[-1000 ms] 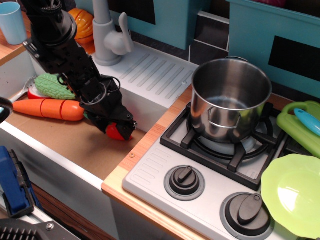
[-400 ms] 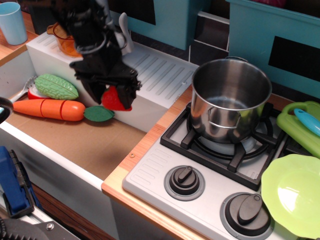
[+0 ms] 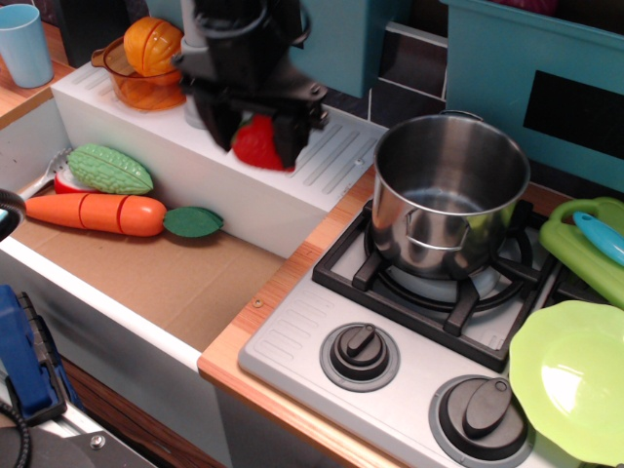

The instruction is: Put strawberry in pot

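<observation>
- Clamping the strawberry [image 3: 261, 143] between the black jaws of the gripper [image 3: 259, 138], red body showing between and just below the fingers [image 3: 224, 127].
- Hanging in the air over the ridged white drainboard [image 3: 327, 146], not touching it (fruit's lower tip just clear of the surface, as far as can be told).
- Standing to the right of the gripper, well apart: the pot [image 3: 450, 190], upright on the black grate [image 3: 439, 283] of the toy stove, open and showing only bare metal inside.
- Lying below and to the left of the gripper, down in the sink basin [image 3: 146, 278]: the orange carrot [image 3: 96, 212] with its green leaf end, and just behind it the red-and-white piece with a bumpy green top [image 3: 102, 169].
- Sitting to the left of the gripper on the white ledge: an orange translucent bowl [image 3: 146, 88] holding an orange fruit.
- Resting far off to the lower right: a green plate [image 3: 570, 375], near two stove knobs [image 3: 361, 353].
</observation>
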You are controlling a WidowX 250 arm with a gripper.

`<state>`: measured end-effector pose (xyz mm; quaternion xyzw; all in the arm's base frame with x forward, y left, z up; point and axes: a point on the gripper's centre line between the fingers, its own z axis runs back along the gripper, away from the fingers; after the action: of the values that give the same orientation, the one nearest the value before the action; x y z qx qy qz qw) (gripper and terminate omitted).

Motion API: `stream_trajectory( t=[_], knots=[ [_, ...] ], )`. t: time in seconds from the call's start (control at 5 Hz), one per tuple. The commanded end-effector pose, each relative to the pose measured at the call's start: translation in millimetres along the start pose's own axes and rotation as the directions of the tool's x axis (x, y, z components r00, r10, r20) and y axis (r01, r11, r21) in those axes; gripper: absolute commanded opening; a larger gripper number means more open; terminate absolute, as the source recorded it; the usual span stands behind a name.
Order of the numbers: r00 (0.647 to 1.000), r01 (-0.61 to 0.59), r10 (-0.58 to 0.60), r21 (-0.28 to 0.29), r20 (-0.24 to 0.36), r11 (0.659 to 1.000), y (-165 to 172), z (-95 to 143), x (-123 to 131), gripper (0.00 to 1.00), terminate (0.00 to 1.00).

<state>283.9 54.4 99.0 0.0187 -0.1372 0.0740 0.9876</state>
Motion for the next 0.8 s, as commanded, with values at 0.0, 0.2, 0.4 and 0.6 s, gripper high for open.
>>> stream_trajectory(
  t=[0.0,0.2,0.4,0.6],
  knots=[
    [0.99,0.035,-0.036,0.009,0.134,0.999,-27.2,38.6,36.7,0.0,0.0],
    [0.985,0.062,-0.065,0.025,0.158,0.998,-43.9,45.8,48.6,0.0,0.0],
    [0.985,0.058,-0.062,0.028,0.159,0.998,-63.3,56.1,52.4,0.0,0.0],
    [0.983,0.039,-0.043,0.024,0.176,0.999,-80.5,59.8,48.1,0.0,0.0]
  ],
)
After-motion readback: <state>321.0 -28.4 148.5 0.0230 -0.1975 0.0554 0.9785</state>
